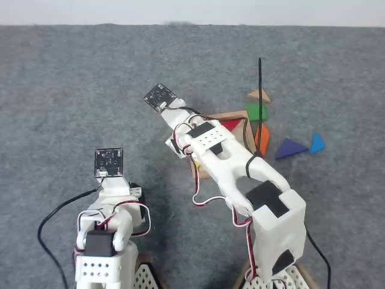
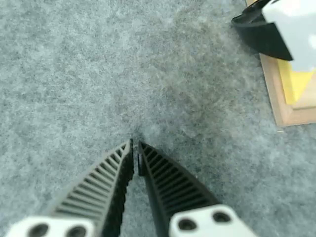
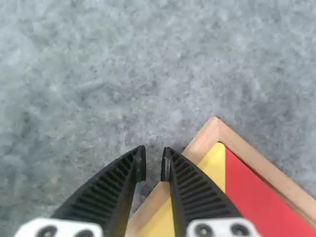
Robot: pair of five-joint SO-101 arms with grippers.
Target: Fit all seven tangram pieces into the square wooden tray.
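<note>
The square wooden tray [image 1: 231, 114] lies under my right arm and holds a red piece [image 1: 231, 125] and a yellow piece [image 3: 213, 163]. My right gripper [image 3: 153, 163] hovers at the tray's corner [image 3: 212, 131], fingers almost together with nothing between them, one over the rim and one over carpet. A tan triangle [image 1: 258, 95], a green square [image 1: 257, 112], an orange piece [image 1: 262, 138], a dark blue triangle [image 1: 290, 148] and a light blue triangle [image 1: 316, 143] lie on the carpet beyond the tray. My left gripper [image 2: 135, 144] is shut over bare carpet, well away from the tray [image 2: 276, 98].
Grey carpet covers the whole table. My right arm's thin black cable runs by the loose pieces. My left arm [image 1: 108, 198] sits folded back at the near left, with open carpet between it and the tray.
</note>
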